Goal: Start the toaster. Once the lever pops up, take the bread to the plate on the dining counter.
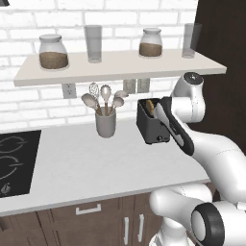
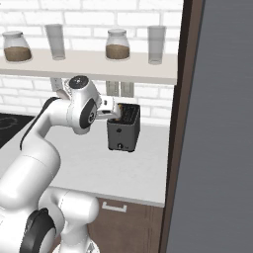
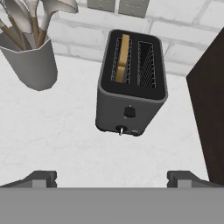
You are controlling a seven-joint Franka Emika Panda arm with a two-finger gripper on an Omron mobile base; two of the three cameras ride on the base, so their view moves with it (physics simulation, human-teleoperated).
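End effector [image 3: 112, 177] with fingers spread wide, holding nothing, poised above the white counter [image 3: 65, 140]; just beyond it, the toaster [image 3: 131, 83] with the bread [image 3: 123, 59] in its left slot; farther left, the utensil cup [image 3: 30, 65].

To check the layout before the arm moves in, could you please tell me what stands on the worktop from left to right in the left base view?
Black hob → grey utensil cup holding spoons and a whisk → black toaster with the bread in its slot, the arm's forearm crossing its right side.
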